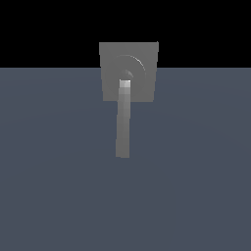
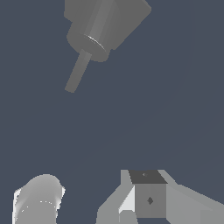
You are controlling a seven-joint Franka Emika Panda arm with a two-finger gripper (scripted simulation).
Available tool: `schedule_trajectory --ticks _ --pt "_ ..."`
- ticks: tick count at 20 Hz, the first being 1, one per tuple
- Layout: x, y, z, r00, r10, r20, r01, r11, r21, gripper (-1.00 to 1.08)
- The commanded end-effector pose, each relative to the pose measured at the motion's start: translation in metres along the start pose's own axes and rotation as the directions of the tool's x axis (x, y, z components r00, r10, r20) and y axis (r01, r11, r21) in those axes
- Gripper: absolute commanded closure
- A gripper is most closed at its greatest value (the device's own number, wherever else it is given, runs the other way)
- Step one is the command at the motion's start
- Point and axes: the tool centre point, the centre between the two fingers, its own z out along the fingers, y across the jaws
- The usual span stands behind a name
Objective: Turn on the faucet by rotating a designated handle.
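While the handle [image 1: 123, 122] points to six o'clock untouched, the hand's [image 2: 94, 205] spread fingers could be swung past it.

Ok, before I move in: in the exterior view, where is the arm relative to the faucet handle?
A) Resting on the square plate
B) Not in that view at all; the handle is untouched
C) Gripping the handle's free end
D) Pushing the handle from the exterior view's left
B: the exterior view shows only the faucet with its handle hanging free, nothing touching it.
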Motion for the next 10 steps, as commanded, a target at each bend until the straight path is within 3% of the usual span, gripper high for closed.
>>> schedule_trajectory --ticks 1,5,7,10 --pt "0.003 0.004 -0.013 0.997 -0.073 -0.009 0.072 0.99 -0.119 1.08" --pt "0.008 0.007 -0.035 0.981 -0.192 0.018 0.188 0.933 -0.308 1.08" --pt "0.012 0.007 -0.047 0.968 -0.247 0.05 0.246 0.885 -0.396 1.08" --pt "0.017 0.004 -0.065 0.94 -0.32 0.118 0.334 0.79 -0.514 1.08"
